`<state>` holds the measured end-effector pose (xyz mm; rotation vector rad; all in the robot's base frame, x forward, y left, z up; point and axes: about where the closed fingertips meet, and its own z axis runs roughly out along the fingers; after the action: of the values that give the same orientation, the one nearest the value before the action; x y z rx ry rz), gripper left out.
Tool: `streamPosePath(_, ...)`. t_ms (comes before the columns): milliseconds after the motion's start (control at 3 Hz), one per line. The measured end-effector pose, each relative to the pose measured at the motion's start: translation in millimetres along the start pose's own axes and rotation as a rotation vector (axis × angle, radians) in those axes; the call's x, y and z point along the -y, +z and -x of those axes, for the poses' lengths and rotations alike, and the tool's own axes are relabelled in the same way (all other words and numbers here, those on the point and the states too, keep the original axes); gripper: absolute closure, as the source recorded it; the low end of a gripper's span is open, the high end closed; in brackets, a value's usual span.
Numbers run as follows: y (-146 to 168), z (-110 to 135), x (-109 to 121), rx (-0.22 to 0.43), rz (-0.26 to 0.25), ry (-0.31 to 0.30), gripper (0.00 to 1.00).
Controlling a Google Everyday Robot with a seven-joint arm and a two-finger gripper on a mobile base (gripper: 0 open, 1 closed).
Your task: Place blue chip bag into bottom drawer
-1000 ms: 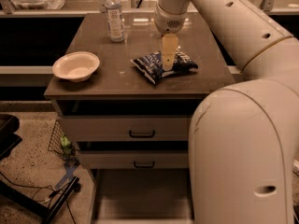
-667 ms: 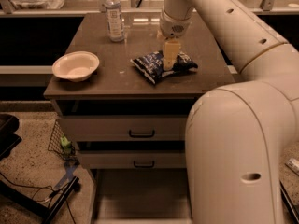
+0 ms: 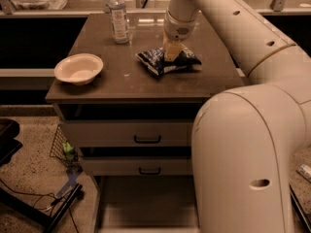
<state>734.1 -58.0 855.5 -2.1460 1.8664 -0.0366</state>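
Nearest, low in view: the bottom drawer (image 3: pixel 141 203), pulled out, a shallow grey tray with a flat, plain floor. To the right, the smooth, rounded cream shell of the arm (image 3: pixel 243 144). Above the tray, two flat grey drawer fronts (image 3: pixel 131 132) with thin black handles. Then the desk (image 3: pixel 126 84), a glossy brown top. On its left, a round pale bowl (image 3: pixel 78 68). Past the middle lies the blue chip bag (image 3: pixel 155 61), crinkled dark foil with white print, puffy, flat on the desk. Down onto its centre presses the yellowish claw (image 3: pixel 171 52), closing. Farther back, a clear plastic bottle (image 3: pixel 118 16), upright. Against a second ago: bag on the same spot, claw at it as before, the arm's bulk covering slightly more of the right side.
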Motion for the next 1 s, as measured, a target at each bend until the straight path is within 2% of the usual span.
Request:
streamPosePath(333,3.6,1.2,2.0,0.002,-0.004,-0.001,0.95)
streamPosePath(667,6.1,2.0,3.2,0.004,-0.006,-0.002,1.00)
streamPosePath(1000,4.9,2.3,3.6,0.004,-0.006,-0.002,1.00)
